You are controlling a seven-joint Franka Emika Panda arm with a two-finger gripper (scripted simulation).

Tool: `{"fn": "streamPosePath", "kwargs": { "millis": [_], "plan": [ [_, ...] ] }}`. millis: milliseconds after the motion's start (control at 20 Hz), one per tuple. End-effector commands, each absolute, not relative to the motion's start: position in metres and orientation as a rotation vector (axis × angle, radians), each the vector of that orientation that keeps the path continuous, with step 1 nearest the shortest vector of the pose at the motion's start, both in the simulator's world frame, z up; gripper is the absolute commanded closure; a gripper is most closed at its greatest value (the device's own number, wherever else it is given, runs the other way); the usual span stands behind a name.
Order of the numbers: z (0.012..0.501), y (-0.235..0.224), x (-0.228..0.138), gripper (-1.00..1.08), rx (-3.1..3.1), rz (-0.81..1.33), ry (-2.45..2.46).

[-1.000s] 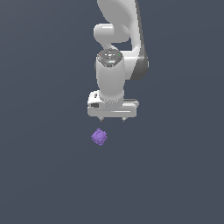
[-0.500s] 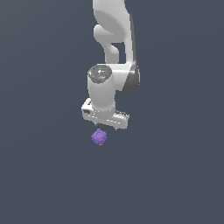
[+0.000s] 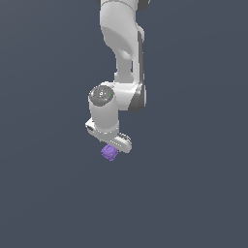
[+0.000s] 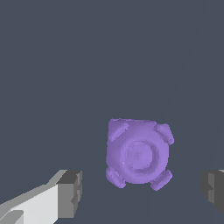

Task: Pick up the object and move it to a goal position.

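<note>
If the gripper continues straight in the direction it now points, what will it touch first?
Most likely the purple object. In the wrist view it lies ahead of the open gripper, between the two fingertips and apart from both. The remaining depth is unclear, so the fingers may pass beside it and reach the grey surface.

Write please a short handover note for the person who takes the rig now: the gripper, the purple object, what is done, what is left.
Gripper: open, directly over the purple object, fingers on either side, not touching it.
Object: sits on the grey surface, in the exterior view partly hidden under the hand.
Done: approach and alignment.
Left: probably lower a little, close, lift, carry to the goal; no goal marker is visible.
</note>
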State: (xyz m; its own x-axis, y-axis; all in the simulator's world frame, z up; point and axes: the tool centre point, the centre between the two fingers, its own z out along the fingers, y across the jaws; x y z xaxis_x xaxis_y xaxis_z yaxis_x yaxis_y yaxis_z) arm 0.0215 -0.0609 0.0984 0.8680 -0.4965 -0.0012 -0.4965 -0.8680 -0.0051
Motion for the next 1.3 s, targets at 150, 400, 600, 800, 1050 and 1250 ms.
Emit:
{"fn": "streamPosePath", "kwargs": {
  "millis": [150, 400, 600, 800, 1050, 1250],
  "plan": [
    [0.090, -0.068, 0.023, -0.92, -3.014, 0.000, 0.885],
    [0.088, -0.068, 0.022, -0.92, -3.015, 0.001, 0.883],
    [0.076, -0.068, 0.022, -0.92, -3.014, 0.001, 0.885],
    [0.054, -0.069, 0.021, -0.92, -3.013, 0.000, 0.889],
    [0.040, -0.068, 0.022, -0.92, -3.013, 0.000, 0.891],
    [0.039, -0.069, 0.023, 1.08, -3.013, 0.000, 0.891]
  ]
}}
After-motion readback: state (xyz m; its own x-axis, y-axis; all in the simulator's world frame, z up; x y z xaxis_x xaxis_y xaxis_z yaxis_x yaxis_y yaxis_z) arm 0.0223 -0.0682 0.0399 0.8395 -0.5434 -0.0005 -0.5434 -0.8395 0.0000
